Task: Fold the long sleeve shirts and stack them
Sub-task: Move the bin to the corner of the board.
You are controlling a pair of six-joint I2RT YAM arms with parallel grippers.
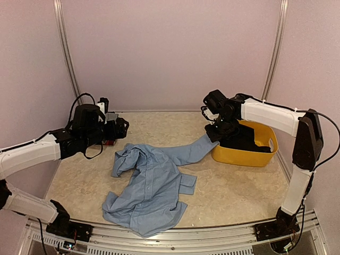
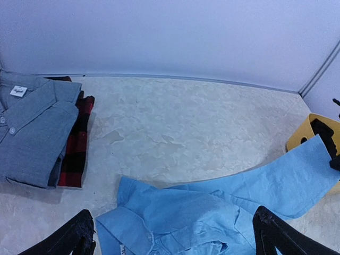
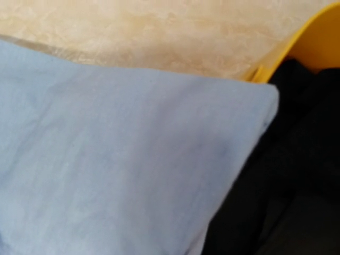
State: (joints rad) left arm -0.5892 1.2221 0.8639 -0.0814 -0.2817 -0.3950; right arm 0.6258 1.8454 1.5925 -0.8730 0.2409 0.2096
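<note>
A beige marbled tabletop (image 1: 239, 186) is being bounded at its near edge by a metal rail (image 1: 186, 237) and is being enclosed by pale lilac walls (image 1: 170, 53). Nearest, left of the yellow basket (image 1: 241, 156) and closer to the arms than it, the light blue shirt (image 1: 151, 186) is being left crumpled and unfolded on the surface. Its long axis is being run diagonally, from the hem by the rail up towards the basket. One sleeve (image 1: 188, 152) is being stretched out to the basket's left rim and is pointing at it.

There the sleeve's end is being pinched by the right gripper (image 1: 215, 134), its jaws pressed together. A dark garment (image 1: 247, 139) is being kept inside the basket.

Well left of the basket, the left gripper (image 1: 121, 128) is being held above the table, fingers (image 2: 79, 234) spread wide around nothing. Farther left still, the folded grey shirt (image 2: 32, 127) is being carried on the red-and-black plaid shirt (image 2: 77, 146), close to the back wall.
</note>
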